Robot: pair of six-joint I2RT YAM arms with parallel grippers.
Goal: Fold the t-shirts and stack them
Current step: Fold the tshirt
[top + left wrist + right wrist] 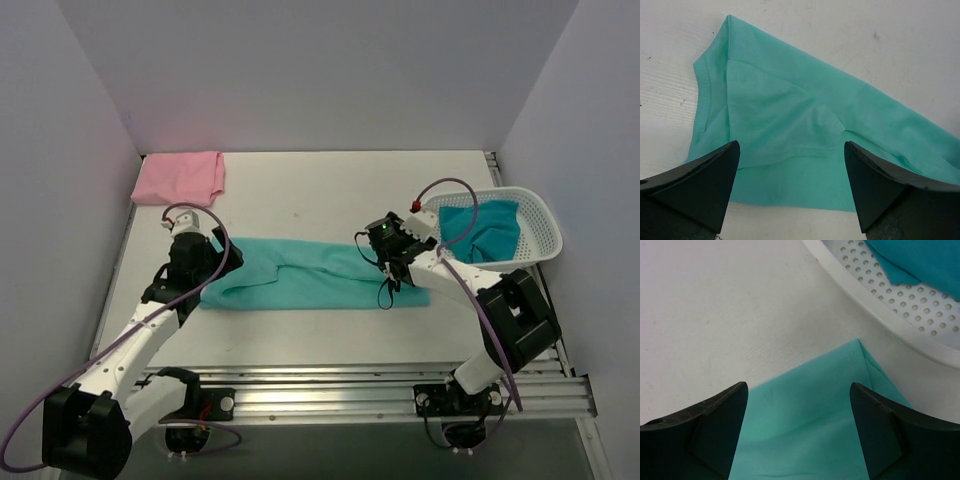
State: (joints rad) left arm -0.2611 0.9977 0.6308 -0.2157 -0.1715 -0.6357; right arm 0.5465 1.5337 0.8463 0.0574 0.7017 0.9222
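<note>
With your left fingers (700, 185) and right fingers (880, 435) both spread apart over the ends of the mint tee (310, 275) stretched 9-to-3 across the worktop (300, 190), pinch every layer evenly before folding, then I'd stack it on the pink tee (180, 177) at 11 o'clock.

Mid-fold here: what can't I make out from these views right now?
- Ends of the mint t-shirt: in the top view, the left gripper and right gripper cover them.
- The teal t-shirt: cropped by the right wrist view's top edge, and too small in the top view to read its folds.
- The pink t-shirt: top view only, layers too small to count.
</note>
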